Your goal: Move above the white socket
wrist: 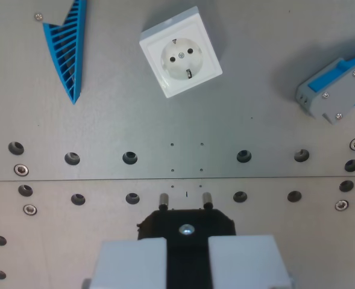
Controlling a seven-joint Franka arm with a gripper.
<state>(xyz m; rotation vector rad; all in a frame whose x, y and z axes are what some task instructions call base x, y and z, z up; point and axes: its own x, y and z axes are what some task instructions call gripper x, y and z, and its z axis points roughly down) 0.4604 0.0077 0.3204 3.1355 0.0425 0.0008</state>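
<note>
The white socket [180,52] lies flat on the grey metal plate [165,126] near the top centre of the wrist view, turned slightly, its round recess facing up. My gripper [187,260] is at the bottom centre, well below the socket in the picture. Its two pale grey fingers [132,262] are shut on a black plug [186,226]. The plug's two metal pins [163,200] point toward the socket. The plug's rear part is hidden between the fingers.
A blue ribbed triangular piece [69,48] lies at the top left. A blue and grey connector block [337,87] lies at the right edge. Rows of mounting holes [129,158] and a seam [75,179] cross the plate.
</note>
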